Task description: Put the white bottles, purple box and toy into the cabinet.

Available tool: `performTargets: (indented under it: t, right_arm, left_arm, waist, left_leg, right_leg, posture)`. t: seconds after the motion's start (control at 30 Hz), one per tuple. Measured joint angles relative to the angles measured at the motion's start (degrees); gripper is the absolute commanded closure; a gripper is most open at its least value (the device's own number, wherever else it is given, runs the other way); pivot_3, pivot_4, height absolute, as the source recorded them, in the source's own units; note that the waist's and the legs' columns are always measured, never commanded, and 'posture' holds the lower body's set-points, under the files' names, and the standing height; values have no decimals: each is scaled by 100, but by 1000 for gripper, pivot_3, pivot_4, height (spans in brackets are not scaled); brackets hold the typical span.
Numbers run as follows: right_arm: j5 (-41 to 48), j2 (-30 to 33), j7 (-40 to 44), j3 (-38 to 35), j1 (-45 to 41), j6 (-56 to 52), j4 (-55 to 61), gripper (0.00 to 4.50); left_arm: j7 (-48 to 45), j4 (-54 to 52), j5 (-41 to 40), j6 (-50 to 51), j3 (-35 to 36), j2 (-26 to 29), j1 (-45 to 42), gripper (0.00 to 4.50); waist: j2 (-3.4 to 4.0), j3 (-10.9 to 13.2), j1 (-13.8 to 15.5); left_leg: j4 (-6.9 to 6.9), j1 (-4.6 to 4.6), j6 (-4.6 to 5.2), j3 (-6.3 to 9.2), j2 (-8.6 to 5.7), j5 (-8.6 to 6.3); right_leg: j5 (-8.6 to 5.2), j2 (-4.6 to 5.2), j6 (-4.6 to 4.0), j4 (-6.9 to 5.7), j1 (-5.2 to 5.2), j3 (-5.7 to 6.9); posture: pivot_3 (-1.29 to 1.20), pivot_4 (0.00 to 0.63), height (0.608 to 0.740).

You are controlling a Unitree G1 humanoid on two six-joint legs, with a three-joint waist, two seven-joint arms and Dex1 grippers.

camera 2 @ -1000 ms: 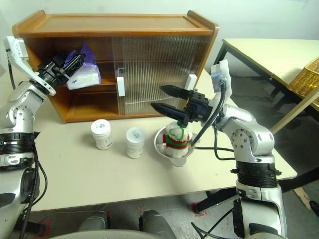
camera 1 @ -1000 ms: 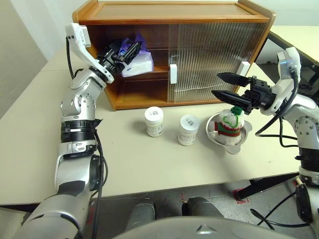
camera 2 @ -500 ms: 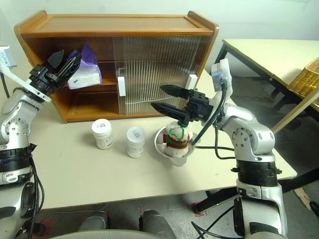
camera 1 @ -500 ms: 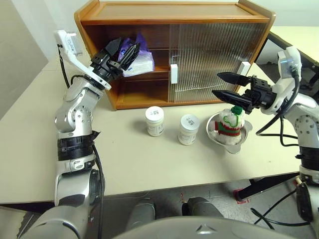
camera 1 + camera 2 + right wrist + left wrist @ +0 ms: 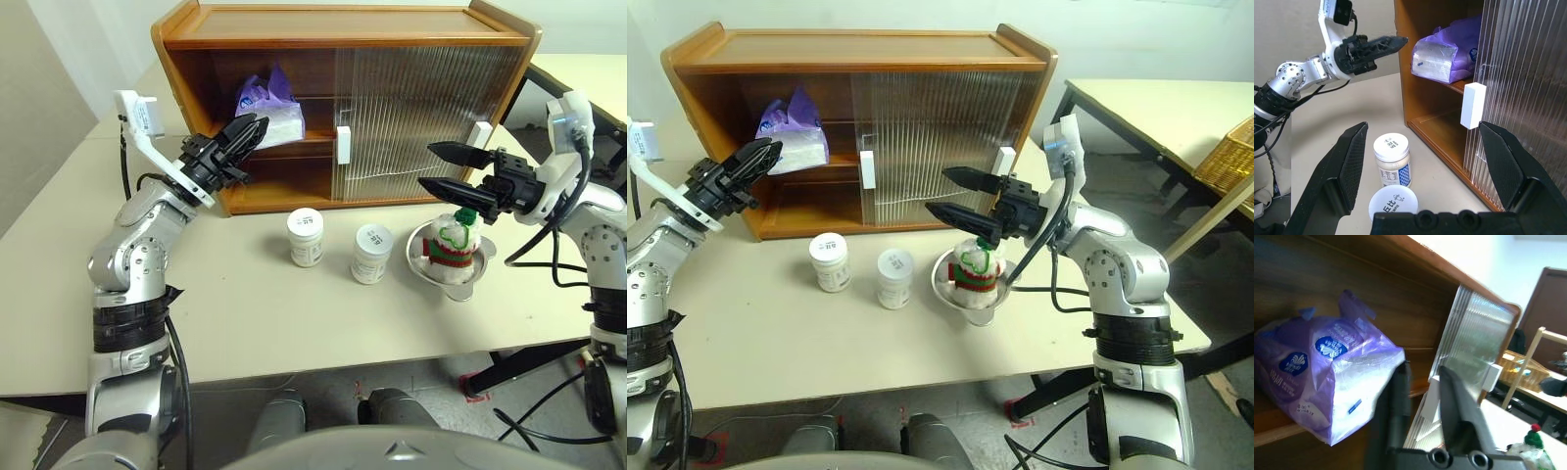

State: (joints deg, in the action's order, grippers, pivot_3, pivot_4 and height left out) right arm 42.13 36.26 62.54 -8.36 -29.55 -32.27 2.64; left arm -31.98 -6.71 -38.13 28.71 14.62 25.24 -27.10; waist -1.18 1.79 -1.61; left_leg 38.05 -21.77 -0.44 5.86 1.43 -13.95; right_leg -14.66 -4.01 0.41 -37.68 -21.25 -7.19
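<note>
Withdrawn from the cabinet (image 5: 343,39), left hand (image 5: 250,132) closed and empty; right hand (image 5: 446,166) wide open above beige table (image 5: 245,313).

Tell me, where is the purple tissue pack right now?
The purple tissue pack lies on the upper shelf of the wooden cabinet, in its open left side, beside the ribbed sliding door.

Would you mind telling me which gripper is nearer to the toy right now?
The right. The right gripper hangs open just above the toy in the steel bowl, while the left gripper is across the table by the cabinet's open side.
</note>
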Motion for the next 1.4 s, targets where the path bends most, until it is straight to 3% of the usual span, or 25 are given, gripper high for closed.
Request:
performTargets:
  t: [0.03,0.3,0.87,1.37,1.4]
  right_arm:
    - [0,0,0,1,-4,0,-1,0]
    - [0,3,-17,0,-8,0,1,0]
    - [1,17,-63,-5,-6,0,18,0]
    - [5,46,-105,-11,1,0,57,0]
    - [5,46,-106,-10,1,0,58,0]
  left_arm:
    - [53,47,52,-1,-47,-50,-14,4473]
    - [431,481,753,-139,-432,-179,-215,4473]
    - [987,1674,1539,-626,-437,-407,-815,4473]
    - [866,2227,1638,-1025,-422,-611,-1140,4473]
    - [785,2149,1559,-1003,-421,-624,-1129,4305]
  waist:
    - [0,0,-1]
    - [-1,0,-11]
    - [-1,0,-19]
    - [-1,0,-46]
    - [-1,0,-45]
  left_leg:
    - [0,0,0,0,0,0]
    - [0,-1,0,-1,1,0]
    - [8,1,4,-1,0,5]
    - [11,-1,7,-4,-5,7]
    - [12,-1,7,-4,-6,7]
  right_leg:
    - [1,0,0,0,0,0]
    - [2,-2,2,0,0,1]
    - [10,-2,14,0,4,0]
    - [13,-3,25,1,6,1]
    - [13,-3,25,1,6,1]
  posture:
    - [-74,17,740]
    - [-83,21,740]
    - [-93,18,740]
    - [-98,17,740]
    - [-98,17,740]
